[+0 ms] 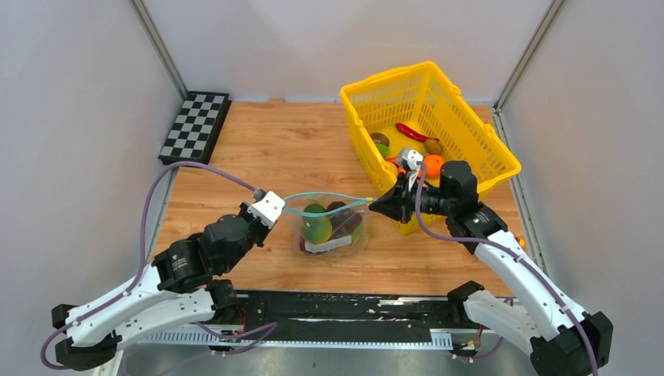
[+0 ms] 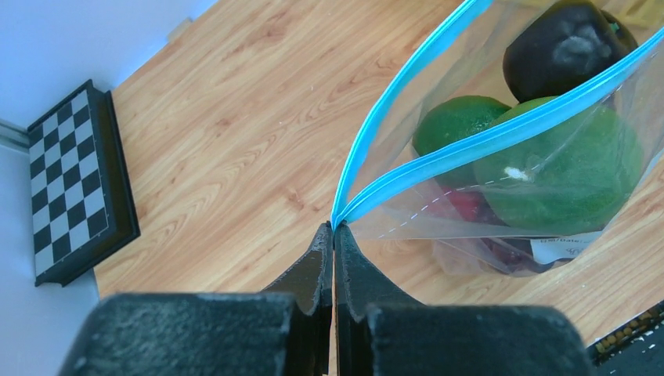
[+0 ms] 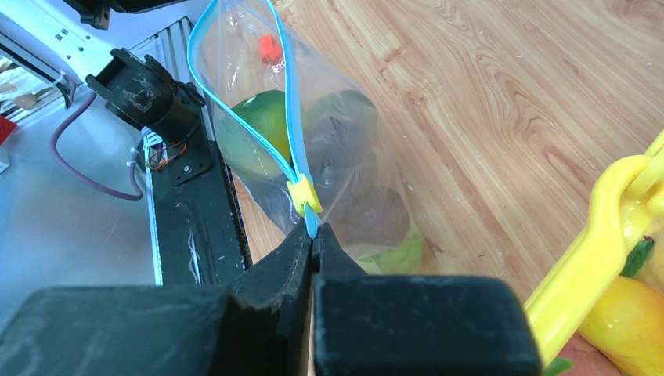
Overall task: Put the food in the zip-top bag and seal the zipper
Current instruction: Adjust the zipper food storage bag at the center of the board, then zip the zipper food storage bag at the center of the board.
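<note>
The zip-top bag [image 1: 344,235] lies on the wooden table between my arms, with food inside: a green fruit [image 1: 317,229] and a dark fruit [image 1: 341,216]. Its teal-blue zipper [image 1: 325,194] gapes open in a loop. My left gripper [image 1: 283,206] is shut on the zipper's left end, and in the left wrist view the two strips [image 2: 407,94] spread apart from my shut tips [image 2: 333,227]. My right gripper [image 1: 371,204] is shut on the right end, just behind a small yellow slider [image 3: 304,193]. The bag [image 3: 360,157] hangs between the two grippers.
A yellow mesh basket [image 1: 384,78] stands at the back right, close behind my right gripper, holding a red chili [image 1: 411,131], an orange [image 1: 433,164] and other produce. A folded checkerboard [image 1: 196,125] lies at the back left. A black rail [image 1: 337,305] runs along the near edge.
</note>
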{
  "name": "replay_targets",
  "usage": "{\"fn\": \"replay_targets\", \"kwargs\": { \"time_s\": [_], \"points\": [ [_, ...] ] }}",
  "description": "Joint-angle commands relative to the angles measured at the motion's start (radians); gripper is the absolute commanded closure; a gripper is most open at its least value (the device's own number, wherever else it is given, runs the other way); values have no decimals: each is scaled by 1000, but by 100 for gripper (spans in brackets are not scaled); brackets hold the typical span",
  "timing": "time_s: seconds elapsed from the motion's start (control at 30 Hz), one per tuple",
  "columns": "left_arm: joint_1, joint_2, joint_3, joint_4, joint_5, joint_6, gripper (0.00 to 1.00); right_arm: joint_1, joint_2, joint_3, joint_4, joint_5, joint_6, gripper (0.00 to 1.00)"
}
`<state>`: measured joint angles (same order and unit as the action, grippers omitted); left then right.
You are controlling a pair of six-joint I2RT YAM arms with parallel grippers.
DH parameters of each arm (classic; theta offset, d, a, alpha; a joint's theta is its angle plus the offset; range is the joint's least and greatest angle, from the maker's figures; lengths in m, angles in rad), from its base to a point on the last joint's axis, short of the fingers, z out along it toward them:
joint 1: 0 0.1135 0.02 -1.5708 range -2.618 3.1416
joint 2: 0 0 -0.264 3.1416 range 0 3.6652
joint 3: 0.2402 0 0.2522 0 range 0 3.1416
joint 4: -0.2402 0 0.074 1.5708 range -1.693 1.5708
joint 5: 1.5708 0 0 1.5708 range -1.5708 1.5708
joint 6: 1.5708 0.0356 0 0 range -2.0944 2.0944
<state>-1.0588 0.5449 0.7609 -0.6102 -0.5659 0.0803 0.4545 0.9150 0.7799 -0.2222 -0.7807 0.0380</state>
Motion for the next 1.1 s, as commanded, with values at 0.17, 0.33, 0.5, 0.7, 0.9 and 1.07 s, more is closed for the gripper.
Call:
{"fn": "replay_targets", "kwargs": {
  "time_s": [0.17,0.33,0.5,0.7,0.9,1.07],
  "points": [
    [4,-5,27,76,-78,-23,53,-10,13,16,80,6,38,100],
    [4,-23,60,104,2,-19,32,-10,19,19,75,10,36,100],
    [4,35,138,151,239,20,24,-11,22,29,57,16,20,100],
    [3,213,253,212,473,72,10,-10,27,36,46,18,4,100],
    [4,434,380,263,618,66,0,-11,30,40,36,20,-9,100],
    [4,572,489,208,664,96,0,-11,33,48,25,15,-19,100]
  ]
}}
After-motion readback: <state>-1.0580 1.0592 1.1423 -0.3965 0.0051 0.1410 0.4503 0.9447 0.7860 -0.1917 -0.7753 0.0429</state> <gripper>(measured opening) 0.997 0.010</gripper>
